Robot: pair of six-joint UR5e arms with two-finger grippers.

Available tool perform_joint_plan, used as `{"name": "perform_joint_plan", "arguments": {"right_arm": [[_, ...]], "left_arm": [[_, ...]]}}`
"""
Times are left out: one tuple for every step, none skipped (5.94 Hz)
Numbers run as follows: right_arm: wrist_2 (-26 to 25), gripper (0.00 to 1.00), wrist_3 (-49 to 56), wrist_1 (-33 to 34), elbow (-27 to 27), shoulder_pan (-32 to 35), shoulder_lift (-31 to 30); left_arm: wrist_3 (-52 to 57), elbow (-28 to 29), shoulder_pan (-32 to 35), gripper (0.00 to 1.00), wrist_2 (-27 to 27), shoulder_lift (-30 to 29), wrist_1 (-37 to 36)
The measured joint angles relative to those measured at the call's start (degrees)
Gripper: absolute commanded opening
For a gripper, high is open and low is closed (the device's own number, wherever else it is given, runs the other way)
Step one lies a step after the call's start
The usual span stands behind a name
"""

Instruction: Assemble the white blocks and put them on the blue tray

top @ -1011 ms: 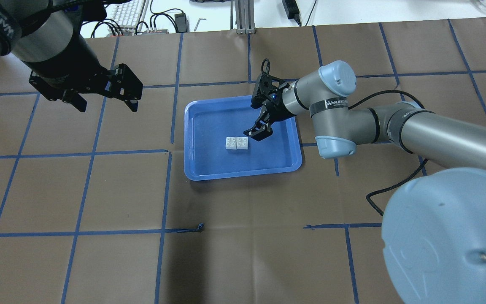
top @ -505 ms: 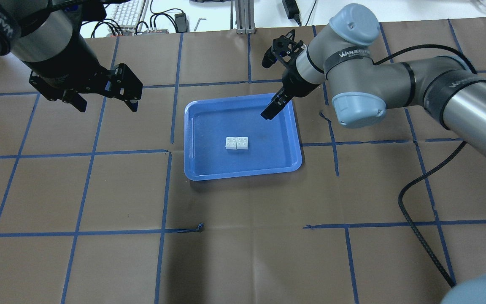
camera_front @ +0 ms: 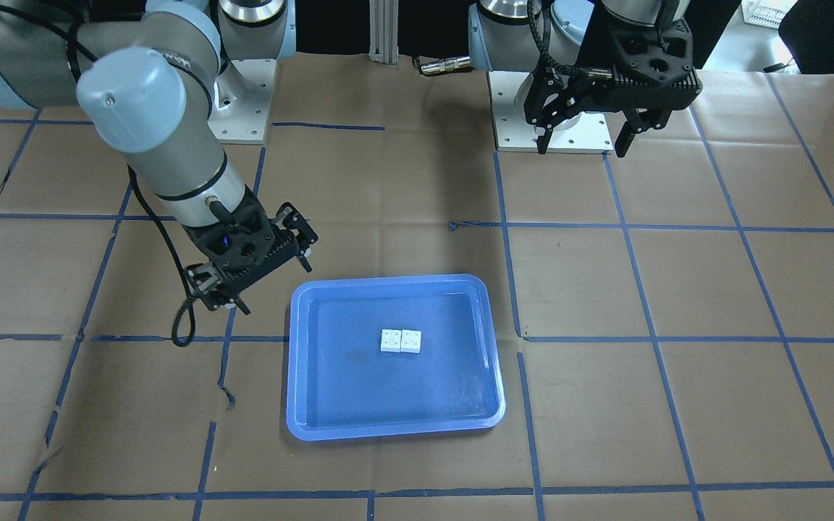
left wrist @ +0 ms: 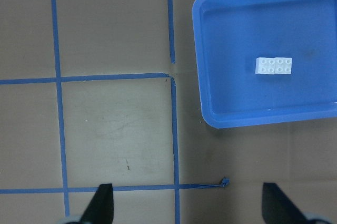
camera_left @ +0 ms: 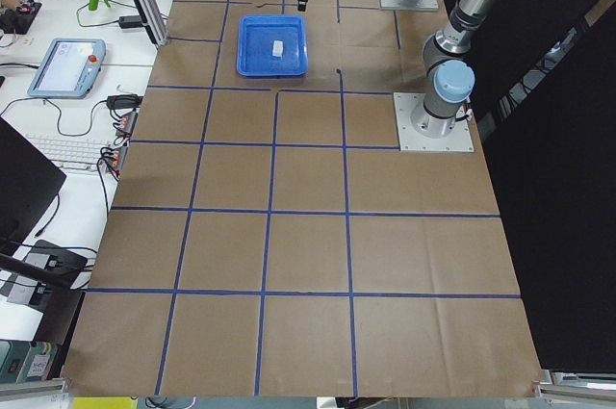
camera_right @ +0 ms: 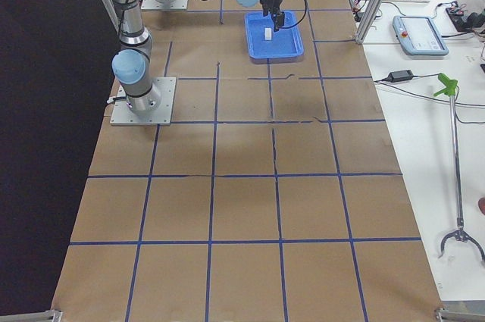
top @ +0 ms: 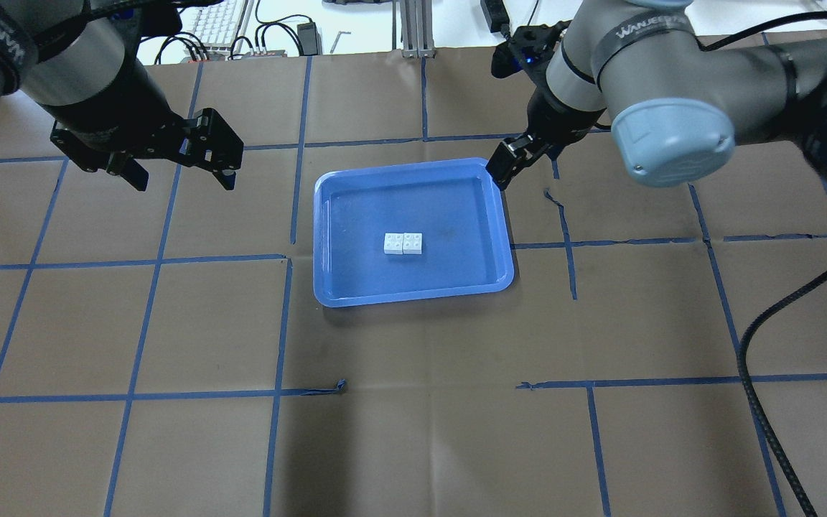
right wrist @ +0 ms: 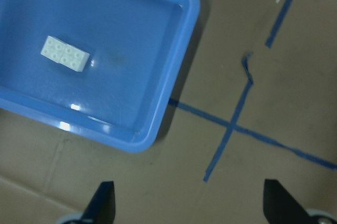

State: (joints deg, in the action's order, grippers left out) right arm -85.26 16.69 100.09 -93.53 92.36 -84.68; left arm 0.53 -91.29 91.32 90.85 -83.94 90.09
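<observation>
The two blocks lay near the middle of the tray, flat on its glossy bottom with their studs up. They sat side by side and touching, making one short white bar. (Whether they were truly locked together or only butted edge to edge, I could not tell from where I stood.) Nothing was touching them.

The tray rested on the counter, which was covered in brown paper and crossed by a grid of blue tape.

The right hand hung in the air by the tray's near right corner, reckoned from the robot's side. It was just outside the rim and apart from it. Its wrist camera looked down on that corner and the bare paper beside it, with both fingertips at the bottom edge of the view. They were spread wide, with nothing between them. The right arm reached in over the counter from the robot's right, a black cable trailing beneath it.

The left hand was well apart from the tray, off to its left and raised above the counter. Its fingers pointed down and were also spread wide and empty. Its own camera took in the tray's left half and the blocks from a distance.
</observation>
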Motion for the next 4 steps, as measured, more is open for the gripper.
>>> {"name": "perform_joint_plan", "arguments": {"right_arm": [[-1.0,1.00,-5.3,-5.1,1.0,-0.9,-2.6],[-2.2,1.00,-10.9,-8.1,1.4,-1.4,-4.5],[-3.5,1.00,-13.5,-9.3,1.6,-1.5,-5.3],[-4.1,1.00,-14.4,-9.6,1.7,-1.4,-5.6]], "left_arm": [[0.0,0.0,0.0,1.00,0.0,0.0,0.0],[0.0,0.0,0.0,1.00,0.0,0.0,0.0],[0.0,0.0,0.0,1.00,0.0,0.0,0.0],[0.0,0.1,0.0,1.00,0.0,0.0,0.0]]}}
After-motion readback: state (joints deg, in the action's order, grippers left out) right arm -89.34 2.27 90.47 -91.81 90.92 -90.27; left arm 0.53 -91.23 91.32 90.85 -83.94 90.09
